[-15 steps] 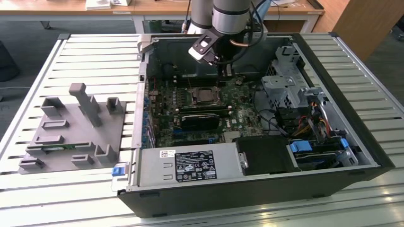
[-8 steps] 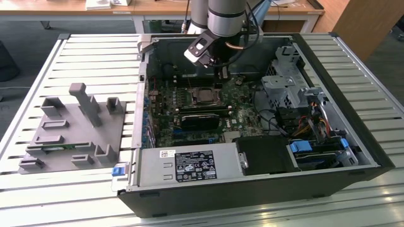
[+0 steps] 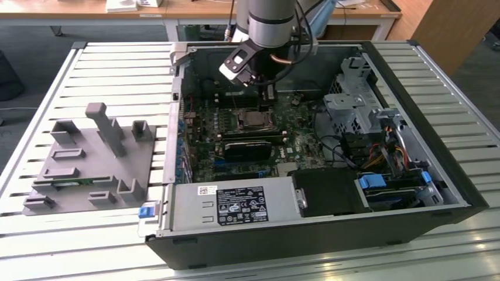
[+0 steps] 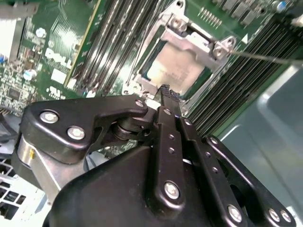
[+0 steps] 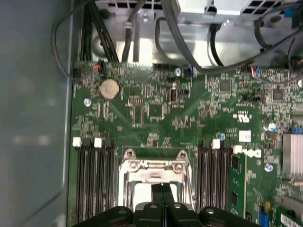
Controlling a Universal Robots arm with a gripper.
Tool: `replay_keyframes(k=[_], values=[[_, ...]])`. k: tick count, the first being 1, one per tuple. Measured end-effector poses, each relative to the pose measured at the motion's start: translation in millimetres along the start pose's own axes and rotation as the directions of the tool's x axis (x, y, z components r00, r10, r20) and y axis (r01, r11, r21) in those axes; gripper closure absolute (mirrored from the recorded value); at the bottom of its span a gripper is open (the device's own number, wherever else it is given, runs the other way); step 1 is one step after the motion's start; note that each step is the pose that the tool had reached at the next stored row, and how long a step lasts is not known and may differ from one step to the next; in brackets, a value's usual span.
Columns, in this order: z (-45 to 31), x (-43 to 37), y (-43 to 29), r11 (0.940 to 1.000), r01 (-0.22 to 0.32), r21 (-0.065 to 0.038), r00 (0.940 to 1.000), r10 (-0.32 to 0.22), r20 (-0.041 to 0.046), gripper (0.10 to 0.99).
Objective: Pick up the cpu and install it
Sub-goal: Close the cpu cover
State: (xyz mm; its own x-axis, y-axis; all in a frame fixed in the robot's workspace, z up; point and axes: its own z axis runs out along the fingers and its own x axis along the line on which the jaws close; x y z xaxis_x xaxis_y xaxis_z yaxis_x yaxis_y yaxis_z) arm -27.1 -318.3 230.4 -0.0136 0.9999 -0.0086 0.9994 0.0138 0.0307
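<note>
The cpu (image 4: 179,70) lies flat inside the metal-framed socket (image 4: 218,46) on the green motherboard, its silver-grey top showing through the frame. In the exterior view the cpu (image 3: 254,120) sits mid-board inside the open computer case. My gripper (image 4: 164,91) hangs just above the socket's edge, its two black fingers pressed together with nothing between them. In the first wrist view the gripper (image 5: 163,188) points down at the socket frame (image 5: 152,166), between the two banks of memory slots.
The open case (image 3: 437,175) lies on a slatted table, with a power supply box (image 3: 234,205) at its near side and drive cages (image 3: 352,105) at the exterior view's right. A grey fixture (image 3: 86,158) stands on the table at the exterior view's left. Cables (image 5: 175,38) run behind the board.
</note>
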Motion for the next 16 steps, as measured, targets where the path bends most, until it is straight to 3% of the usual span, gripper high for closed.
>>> replay_keyframes(k=[6,16], values=[[1.6,0.2,-10.7,1.0,0.0,0.0,1.0,0.0,-0.0001,0.98],[5.6,0.3,-19.3,1.0,0.0,0.0,1.0,0.0,0.0,0.98]])
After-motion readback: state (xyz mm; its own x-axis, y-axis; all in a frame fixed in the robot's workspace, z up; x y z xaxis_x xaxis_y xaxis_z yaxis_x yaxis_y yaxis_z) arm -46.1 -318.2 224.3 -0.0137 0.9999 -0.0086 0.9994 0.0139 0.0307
